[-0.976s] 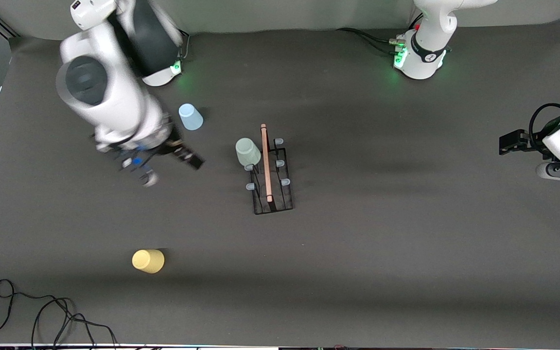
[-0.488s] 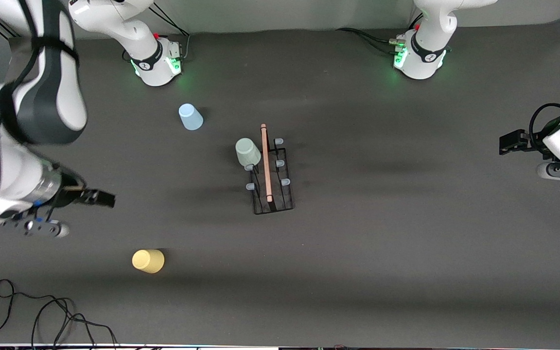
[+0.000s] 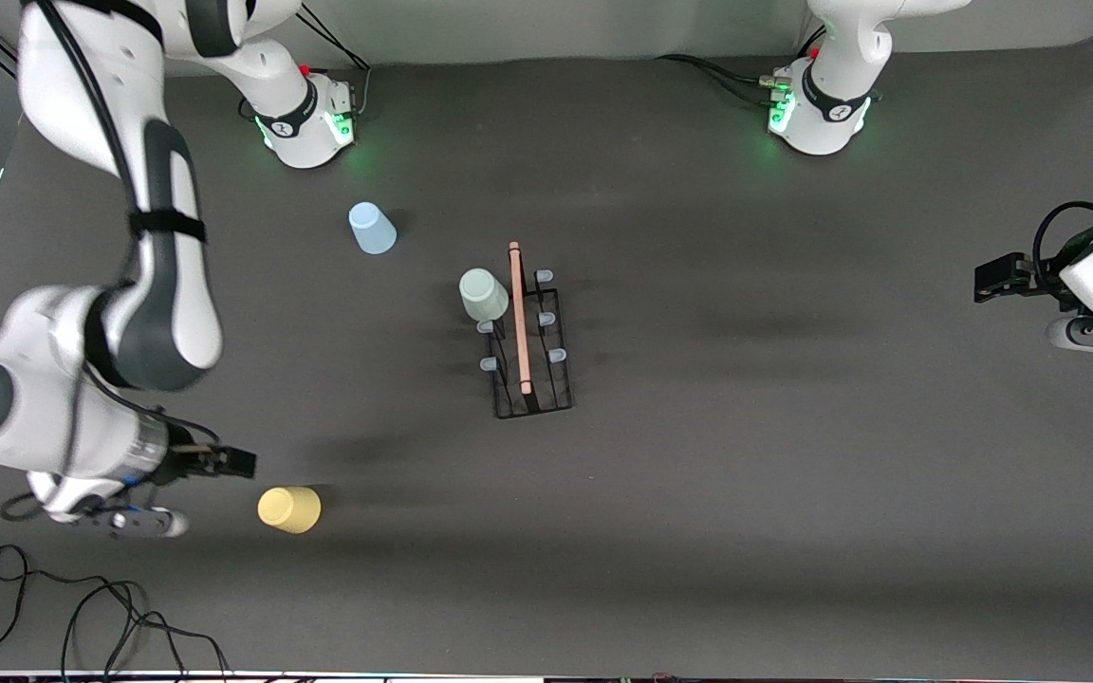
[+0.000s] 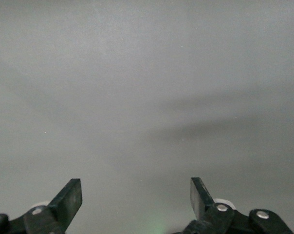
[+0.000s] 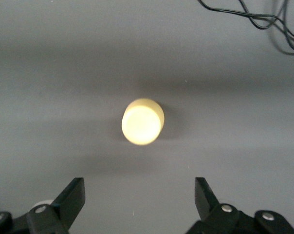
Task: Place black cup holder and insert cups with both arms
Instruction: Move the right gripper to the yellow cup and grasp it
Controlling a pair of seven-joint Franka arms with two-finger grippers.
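Yellow cup (image 3: 289, 509) sits upside down just beside the wide-jawed right gripper (image 3: 241, 463); left gripper (image 4: 136, 195) waits, jaws wide.

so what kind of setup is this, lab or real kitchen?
Most likely a robot lab bench: two bolted-down arms on a table covered in dark grey cloth, loose cables at its edge, and only staged props, the black cup holder and three plastic cups. No kitchen fittings in view.

Dark grey table (image 3: 793, 493) carries black cup holder (image 3: 529, 365), blue cup (image 3: 371, 229), yellow cup (image 3: 289, 509), cables (image 3: 82, 607).
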